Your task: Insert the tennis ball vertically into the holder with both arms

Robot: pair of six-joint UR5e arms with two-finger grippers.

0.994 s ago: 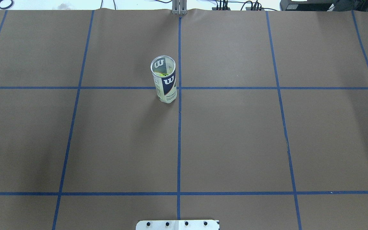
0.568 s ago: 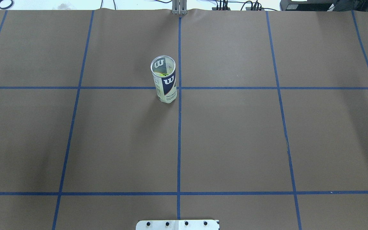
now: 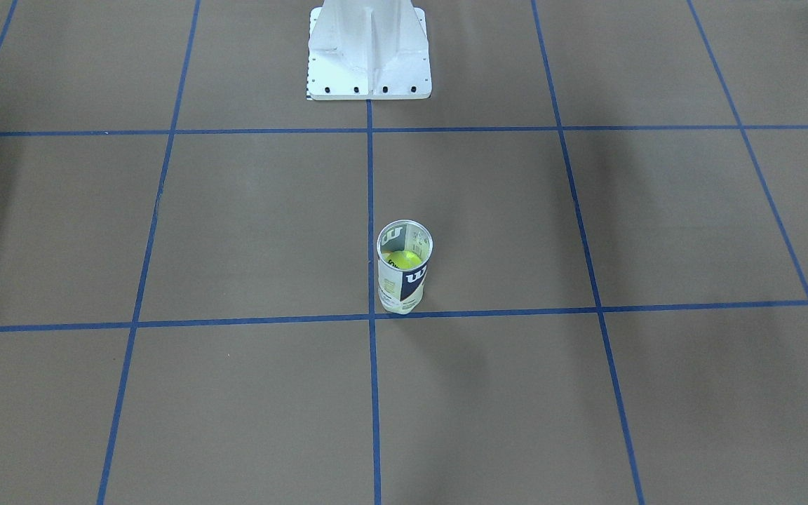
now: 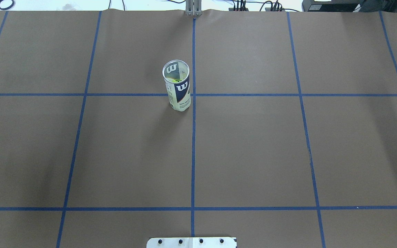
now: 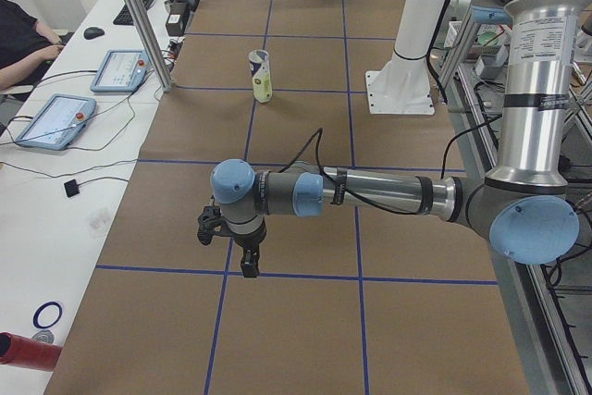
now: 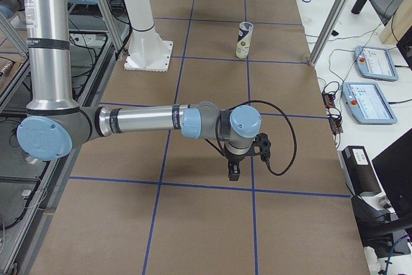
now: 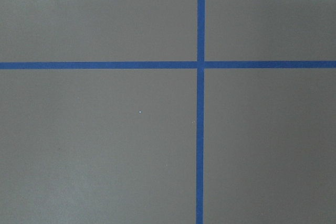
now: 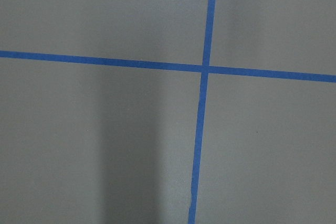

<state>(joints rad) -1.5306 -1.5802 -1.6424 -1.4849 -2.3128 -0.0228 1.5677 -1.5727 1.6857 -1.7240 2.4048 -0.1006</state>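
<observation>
Ball (image 3: 404,260) sits half-hidden inside upright holder (image 4: 179,93) — left gripper (image 5: 248,266), right gripper (image 6: 233,171): opening untellable.

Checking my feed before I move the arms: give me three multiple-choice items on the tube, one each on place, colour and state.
1. Where on the table is the tube?
A. beside a crossing of tape lines
B. at its far edge
C. in a corner
2. What colour is the ball inside?
A. red
B. yellow-green
C. white
3. The tube's top is
A. capped
B. crushed
C. open
Answers: 1A, it stands by the crossing; 2B, seen through the mouth; 3C, the rim is bare, inside showing.
</observation>
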